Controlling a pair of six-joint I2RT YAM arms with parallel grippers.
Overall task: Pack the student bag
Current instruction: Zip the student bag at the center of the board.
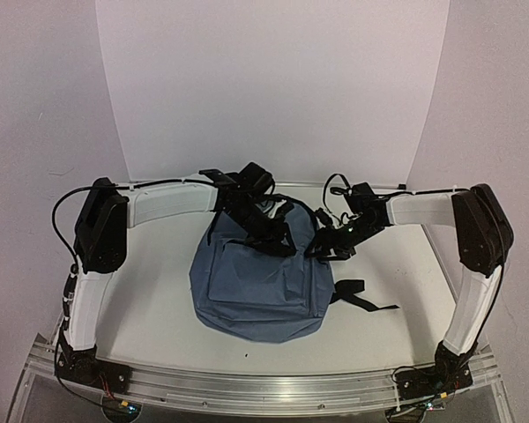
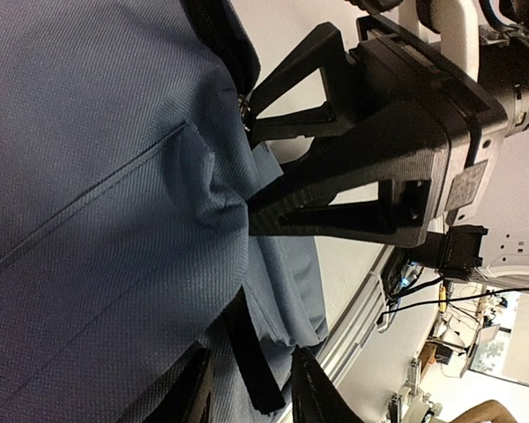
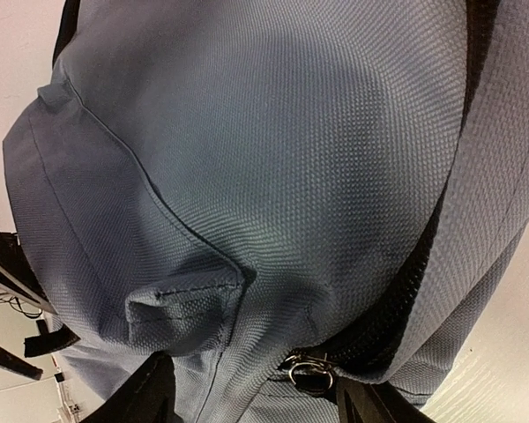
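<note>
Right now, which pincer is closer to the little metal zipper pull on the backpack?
Right. The zipper pull lies between the tips of the right pincer. The left pincer is farther off, over the backpack fabric beside a black strap.

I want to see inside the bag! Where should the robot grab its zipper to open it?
Pinch the small metal zipper pull on the student bag, coming from the top end where the right gripper straddles it. Its ring sticks out from the dark zipper teeth.
</note>
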